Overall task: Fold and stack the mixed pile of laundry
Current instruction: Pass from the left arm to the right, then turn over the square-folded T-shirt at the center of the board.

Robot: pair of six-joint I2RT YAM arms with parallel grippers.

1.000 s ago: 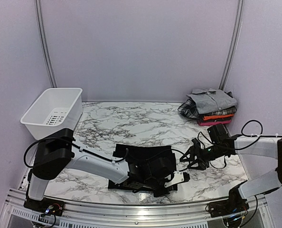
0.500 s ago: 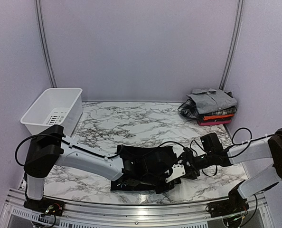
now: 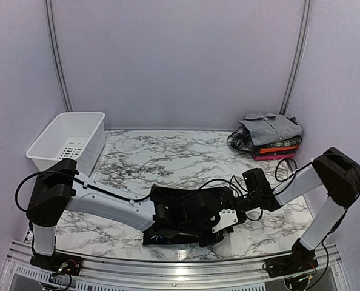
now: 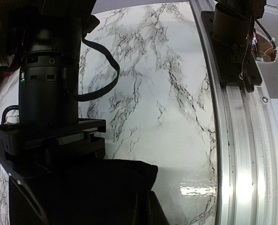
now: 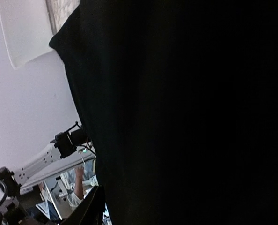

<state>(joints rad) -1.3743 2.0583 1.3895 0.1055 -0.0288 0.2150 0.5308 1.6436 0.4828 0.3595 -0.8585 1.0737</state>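
Note:
The large black cloth [image 3: 174,217] lies mostly flat near the table's front middle. My left gripper [image 3: 220,223] reaches across it to its right end and is shut on a corner of the black cloth [image 4: 97,187]. My right gripper [image 3: 236,205] presses against the same right edge, and its black body [image 4: 50,136] sits just right of the fabric. In the right wrist view the black cloth [image 5: 186,117] fills nearly everything. Only one finger [image 5: 90,209] shows, so how its jaws stand is hidden. The other garments sit folded in a stack [image 3: 270,137] at the back right, a grey collared shirt on top.
A white slotted basket [image 3: 68,143] stands at the back left. The metal rail [image 4: 242,140] and the right arm's base [image 4: 232,42] run along the near edge. Bare marble [image 3: 168,160] lies between basket and stack.
My right arm swung left from open marble onto the cloth's right edge. My left gripper closed on the cloth's corner and shifted slightly; the cloth moved a little right.

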